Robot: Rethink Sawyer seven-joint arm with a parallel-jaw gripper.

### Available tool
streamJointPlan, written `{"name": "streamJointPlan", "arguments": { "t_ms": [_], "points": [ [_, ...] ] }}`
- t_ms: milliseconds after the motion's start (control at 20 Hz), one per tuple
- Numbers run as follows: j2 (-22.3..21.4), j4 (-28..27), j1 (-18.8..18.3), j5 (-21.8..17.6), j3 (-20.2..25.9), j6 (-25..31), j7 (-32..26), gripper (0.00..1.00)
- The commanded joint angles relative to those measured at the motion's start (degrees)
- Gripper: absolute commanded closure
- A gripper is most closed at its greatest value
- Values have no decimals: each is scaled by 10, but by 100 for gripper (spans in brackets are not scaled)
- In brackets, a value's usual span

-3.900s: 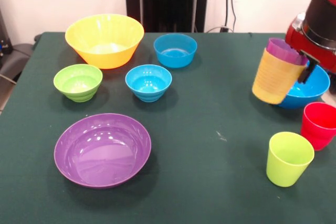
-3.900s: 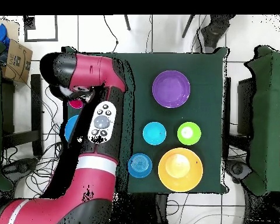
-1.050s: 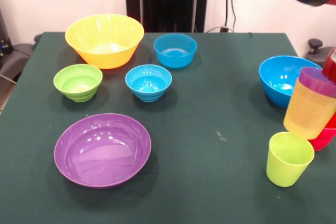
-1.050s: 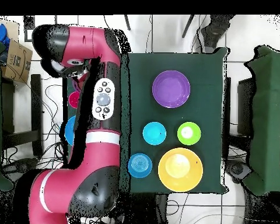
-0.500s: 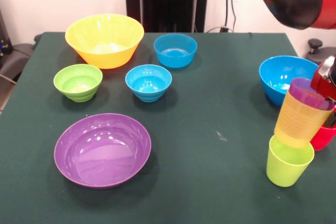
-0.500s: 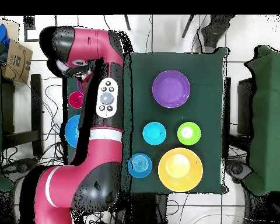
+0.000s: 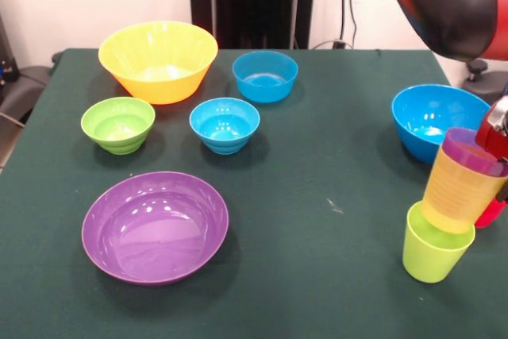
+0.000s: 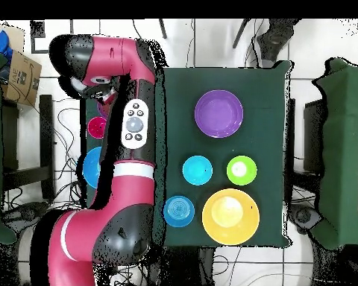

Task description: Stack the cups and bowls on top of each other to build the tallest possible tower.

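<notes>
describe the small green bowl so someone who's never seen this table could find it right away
Start at the big yellow-orange bowl in the front view's far left corner. Just in front of it, toward the left edge, sits the small green bowl. Its neighbour the same size is blue; it is the only green bowl.

We've got the wide shallow bowl up front on the counter. Just behind it sit the left small bowl and right small bowl. Further behind are the biggest bowl and rear small bowl. Way off right is the cup stack, with the deep bowl behind that.
</notes>
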Motion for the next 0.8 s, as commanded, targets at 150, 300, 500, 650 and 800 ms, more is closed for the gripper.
{"name": "streamJointPlan", "arguments": {
  "t_ms": [150,300,500,650,800],
  "points": [
    [26,-36,-15,40,-24,29,128,100],
    [31,-36,-14,52,-35,24,128,100],
    [40,-38,-16,68,-51,17,124,100],
    [43,-35,-16,73,-58,8,118,100],
    [40,-25,-15,74,-63,2,108,100]
  ]
}}
